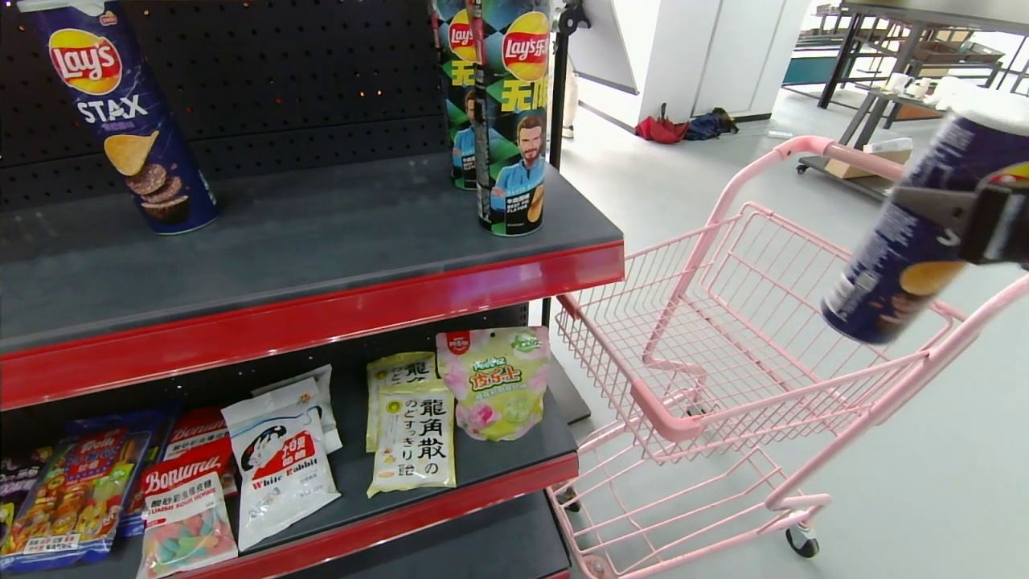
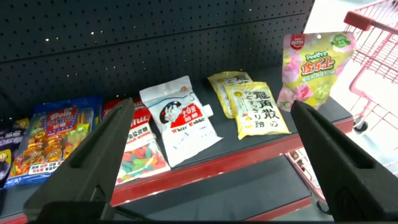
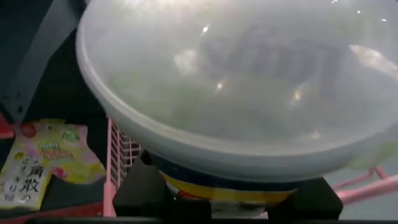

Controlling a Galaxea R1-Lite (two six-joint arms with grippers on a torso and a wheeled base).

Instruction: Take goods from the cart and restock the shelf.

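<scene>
My right gripper [image 1: 977, 219] is shut on a dark blue chip can [image 1: 908, 241] with a white lid, held tilted above the right side of the pink cart [image 1: 723, 338]. Its clear lid [image 3: 249, 81] looms close in the right wrist view, with the black fingers [image 3: 149, 193] clamped on the can body. On the upper shelf [image 1: 305, 241] a blue chip can [image 1: 133, 121] stands at the left and two green-checked cans [image 1: 510, 121] stand at the right end. My left gripper [image 2: 211, 162] is open in front of the lower shelf [image 2: 205, 155], nothing between its fingers.
The lower shelf [image 1: 450, 482] carries several snack bags: candy packs [image 1: 189, 515], a white bag [image 1: 281, 462], yellow bags [image 1: 414, 434] and a green pouch [image 1: 494, 382]. The cart basket looks bare. Tables and bags stand far behind on the grey floor.
</scene>
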